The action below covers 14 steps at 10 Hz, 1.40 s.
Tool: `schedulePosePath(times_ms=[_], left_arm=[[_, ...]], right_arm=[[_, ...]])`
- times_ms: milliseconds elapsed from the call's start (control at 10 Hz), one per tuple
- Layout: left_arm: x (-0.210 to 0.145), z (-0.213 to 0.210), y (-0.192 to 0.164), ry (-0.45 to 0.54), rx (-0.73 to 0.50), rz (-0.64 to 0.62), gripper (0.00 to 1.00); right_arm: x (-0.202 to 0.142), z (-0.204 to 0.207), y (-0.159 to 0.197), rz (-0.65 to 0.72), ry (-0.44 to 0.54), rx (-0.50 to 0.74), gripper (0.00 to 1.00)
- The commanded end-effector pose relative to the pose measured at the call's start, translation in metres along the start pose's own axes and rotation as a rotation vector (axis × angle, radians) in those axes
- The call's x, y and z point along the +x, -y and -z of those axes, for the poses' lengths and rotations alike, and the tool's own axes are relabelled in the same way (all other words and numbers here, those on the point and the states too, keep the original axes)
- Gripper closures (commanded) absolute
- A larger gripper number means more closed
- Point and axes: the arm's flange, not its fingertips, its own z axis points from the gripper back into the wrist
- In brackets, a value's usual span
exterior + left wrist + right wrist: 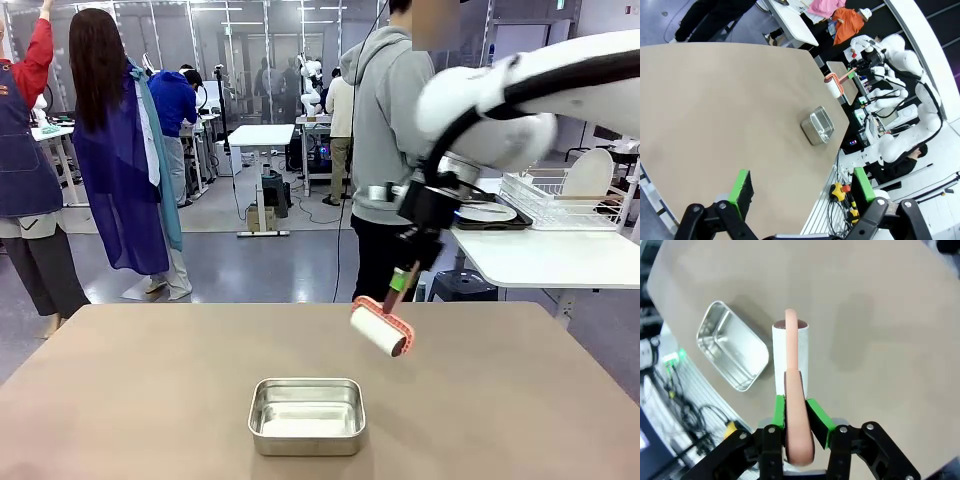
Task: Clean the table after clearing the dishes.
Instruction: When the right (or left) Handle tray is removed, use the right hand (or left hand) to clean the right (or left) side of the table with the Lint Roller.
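The taupe table (140,380) stretches across the front view. My right gripper (400,282) hangs above its far middle, shut on the pink handle of a lint roller (380,330), whose white roll tilts just over the tabletop. In the right wrist view the green pads of this gripper (800,415) clamp the handle, and the roller (790,357) points away over the table (880,315). My left gripper (802,187) stands open and empty high above the table (715,100). A white plate on a dark tray (487,213), one of the dishes, rests on the white side table.
A small steel pan (306,415) sits empty near the table's front middle, also seen as the pan (732,352) beside the roller. A person in a grey hoodie (385,150) stands behind the far edge. A wire dish rack (560,200) stands at right.
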Motion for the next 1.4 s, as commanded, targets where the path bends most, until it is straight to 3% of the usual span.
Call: schedulePosePath(times_ms=[0,200,400,500,700,800,900,1100,1300], left_arm=[[-0.001,0.001,0.005,0.007,0.019,-0.013,0.00],[-0.001,0.001,0.005,0.007,0.019,-0.013,0.00],[-0.001,0.001,0.005,0.007,0.019,-0.013,0.00],[-0.001,0.001,0.005,0.007,0.019,-0.013,0.00],[-0.001,0.001,0.005,0.007,0.019,-0.013,0.00],[-0.001,0.001,0.005,0.007,0.019,-0.013,0.00],[-0.001,0.001,0.005,0.007,0.019,-0.013,0.00],[-0.001,0.001,0.005,0.007,0.019,-0.013,0.00],[-0.001,0.001,0.005,0.007,0.019,-0.013,0.00]], right_arm=[[-0.037,0.014,0.000,0.223,0.124,-0.026,1.00],[-0.051,0.006,0.033,0.401,0.215,-0.029,1.00],[-0.036,0.013,0.051,0.374,0.169,0.035,1.00],[-0.058,0.004,0.049,0.367,0.180,-0.016,1.00],[-0.058,0.004,0.049,0.367,0.180,-0.016,1.00],[-0.054,0.009,0.056,0.377,0.173,-0.010,0.77],[-0.044,0.028,0.060,0.346,0.123,0.031,0.77],[-0.042,0.055,0.074,0.325,0.117,0.211,0.77],[-0.044,0.069,0.084,0.354,0.136,0.242,0.77]])
